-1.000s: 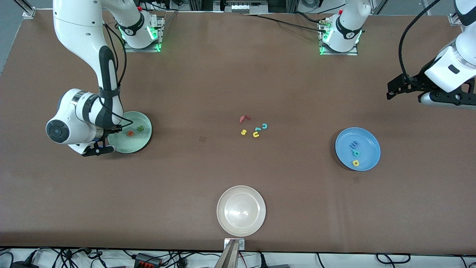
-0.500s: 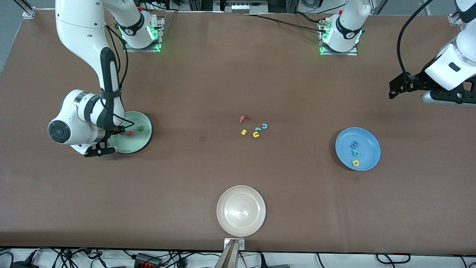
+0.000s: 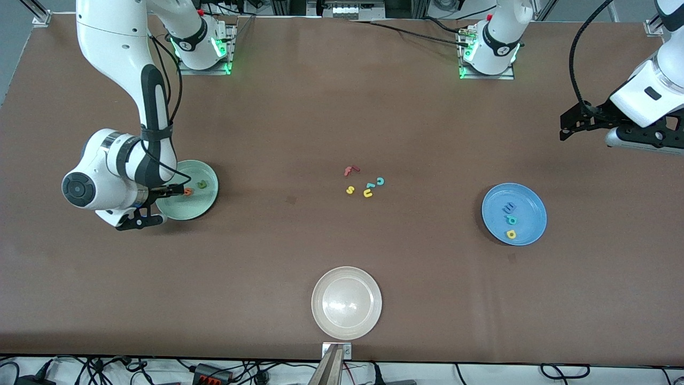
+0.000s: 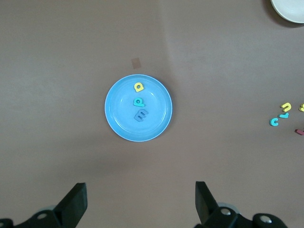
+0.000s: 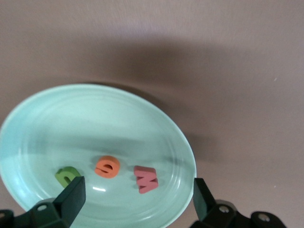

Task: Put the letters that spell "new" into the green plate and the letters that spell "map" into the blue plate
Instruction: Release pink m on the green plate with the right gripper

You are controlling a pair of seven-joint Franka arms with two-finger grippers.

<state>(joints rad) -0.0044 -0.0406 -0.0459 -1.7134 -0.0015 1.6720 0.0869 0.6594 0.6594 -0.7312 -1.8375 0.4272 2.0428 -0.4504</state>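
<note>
We see the right gripper point(image 5: 135, 197) hanging over the green plate point(image 5: 57, 118) with its fingers spread wide and nothing between them; the olive "n" point(image 5: 67, 175), orange "e" point(image 5: 108, 167) and pinkish-red "w" point(image 5: 145, 179) lie in that plate. The left gripper point(image 4: 141, 204) waits in the air at the left arm's end of the table, fingers wide and empty. In the blue plate point(image 3: 529, 206), toward that same end, lie the blue "m" point(image 4: 141, 114), teal "p" point(image 4: 138, 101) and yellow "a" point(image 4: 138, 87).

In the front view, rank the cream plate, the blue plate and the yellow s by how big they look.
1. Cream plate, though it sits nearest the camera, so the gap is unsure.
2. Blue plate.
3. Yellow s, far smallest.
</note>
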